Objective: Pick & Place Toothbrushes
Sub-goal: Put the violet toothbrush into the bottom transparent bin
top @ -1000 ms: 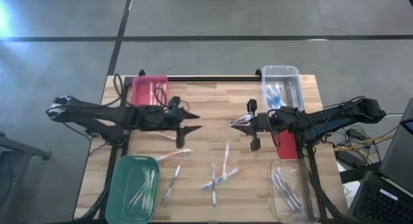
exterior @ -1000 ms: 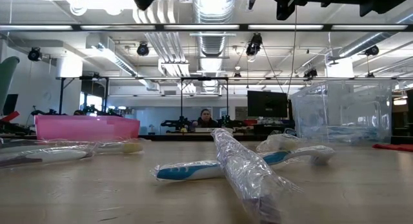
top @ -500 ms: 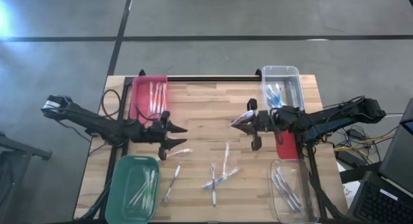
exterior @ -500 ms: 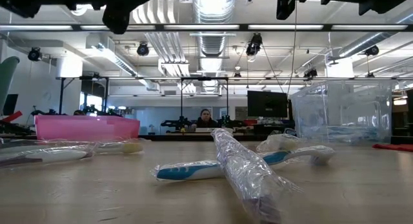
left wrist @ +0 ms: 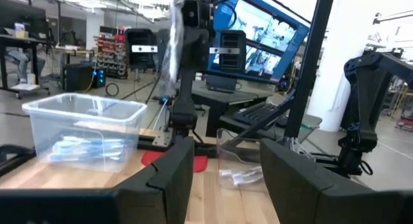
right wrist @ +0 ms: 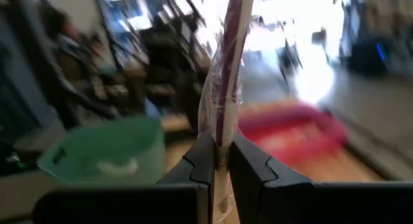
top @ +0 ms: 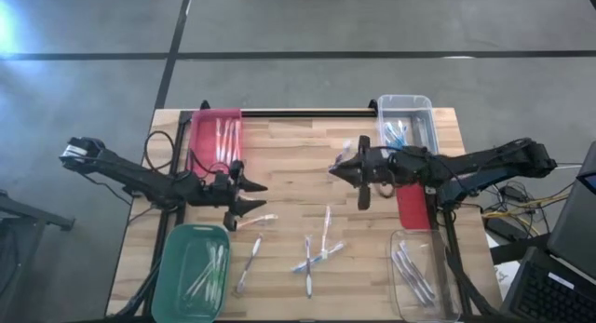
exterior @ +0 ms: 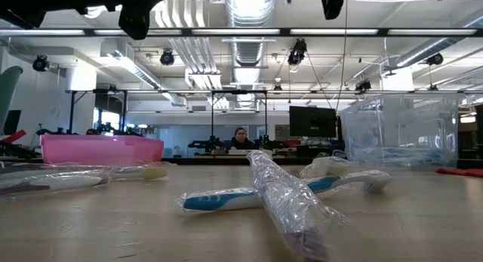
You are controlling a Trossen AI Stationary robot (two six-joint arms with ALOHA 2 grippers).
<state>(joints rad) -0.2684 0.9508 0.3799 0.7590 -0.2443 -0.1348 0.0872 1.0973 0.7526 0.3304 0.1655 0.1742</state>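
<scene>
toothbrushes [top: 317, 253] between two claws

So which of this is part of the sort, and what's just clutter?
Job:
wrapped toothbrush in right gripper
loose toothbrushes on the table
pink bin, green bin, clear bins
left gripper, open

Clutter:
red pad
laptop

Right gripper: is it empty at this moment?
No, the right gripper is shut on a wrapped toothbrush that stands up between its fingers.
</scene>
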